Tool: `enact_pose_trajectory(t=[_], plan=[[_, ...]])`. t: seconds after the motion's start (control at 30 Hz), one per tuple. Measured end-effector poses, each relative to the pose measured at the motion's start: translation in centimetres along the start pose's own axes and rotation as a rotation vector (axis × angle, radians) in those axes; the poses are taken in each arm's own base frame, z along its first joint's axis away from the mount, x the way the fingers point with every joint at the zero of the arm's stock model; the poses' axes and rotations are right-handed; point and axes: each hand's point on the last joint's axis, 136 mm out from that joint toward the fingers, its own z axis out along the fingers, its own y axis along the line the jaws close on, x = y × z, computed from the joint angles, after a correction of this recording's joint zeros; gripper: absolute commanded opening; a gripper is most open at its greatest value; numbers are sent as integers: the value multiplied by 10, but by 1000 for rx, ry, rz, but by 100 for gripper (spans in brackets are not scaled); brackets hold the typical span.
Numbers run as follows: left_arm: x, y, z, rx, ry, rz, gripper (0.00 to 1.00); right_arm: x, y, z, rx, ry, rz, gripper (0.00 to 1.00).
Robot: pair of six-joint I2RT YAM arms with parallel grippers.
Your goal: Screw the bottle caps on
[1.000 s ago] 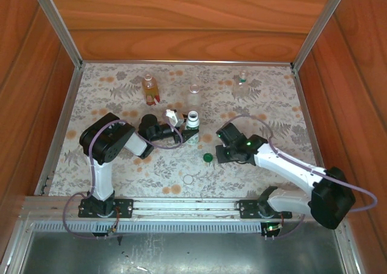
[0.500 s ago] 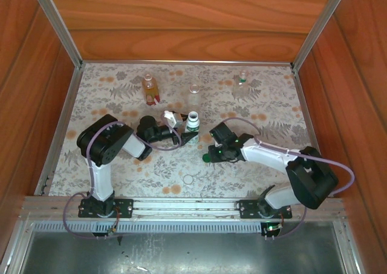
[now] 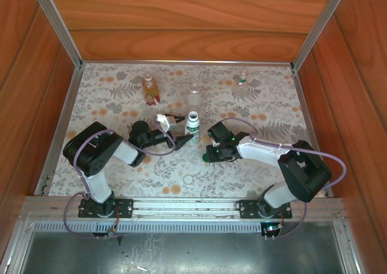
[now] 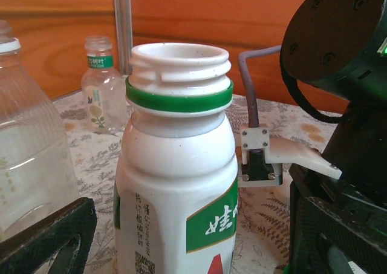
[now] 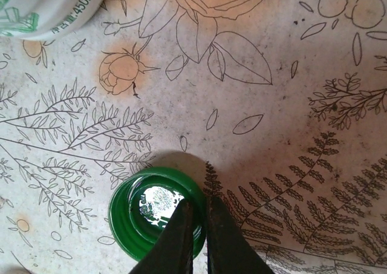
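Observation:
The white bottle (image 3: 192,126) with green-red print stands upright and uncapped near the table's middle; its open threaded neck (image 4: 179,68) has a green ring below it. My left gripper (image 3: 179,130) stands open around the white bottle (image 4: 175,183), with one finger (image 4: 51,238) on each side and clear of it. The dark green cap (image 5: 154,219) lies mouth-up on the table. My right gripper (image 5: 199,222) is shut on its rim, one finger inside and one outside. From above, the right gripper (image 3: 210,156) sits low over the green cap (image 3: 207,158), right of the bottle.
An amber bottle (image 3: 149,88), a clear bottle (image 3: 194,94) and a smaller clear bottle (image 3: 242,84) stand along the back. A pale round cap (image 3: 189,179) lies near the front. Wooden walls enclose the patterned table (image 3: 121,165).
My right gripper has moved left and down onto the green cap and shut on its rim. My left gripper has opened wider around the white bottle while its arm drew back.

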Motion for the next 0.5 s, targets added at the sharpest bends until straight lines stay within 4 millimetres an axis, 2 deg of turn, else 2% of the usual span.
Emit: enact_pose_trajectory(t=[0.17,0.27,0.37,0.5], plan=[[-7,-1,-6,-21,-14,-15,92,0,0,-4,-4,-12,-1,2],[-14,-3,-8,-32,-26,-26,93,-2,1,-13,-14,-43,-4,2],[-26,-9,-8,-48,-42,-36,100,-9,2,-29,-25,-112,-10,2],[-52,-19,-10,-85,-71,-85,100,-24,5,-64,-50,-255,-30,2]])
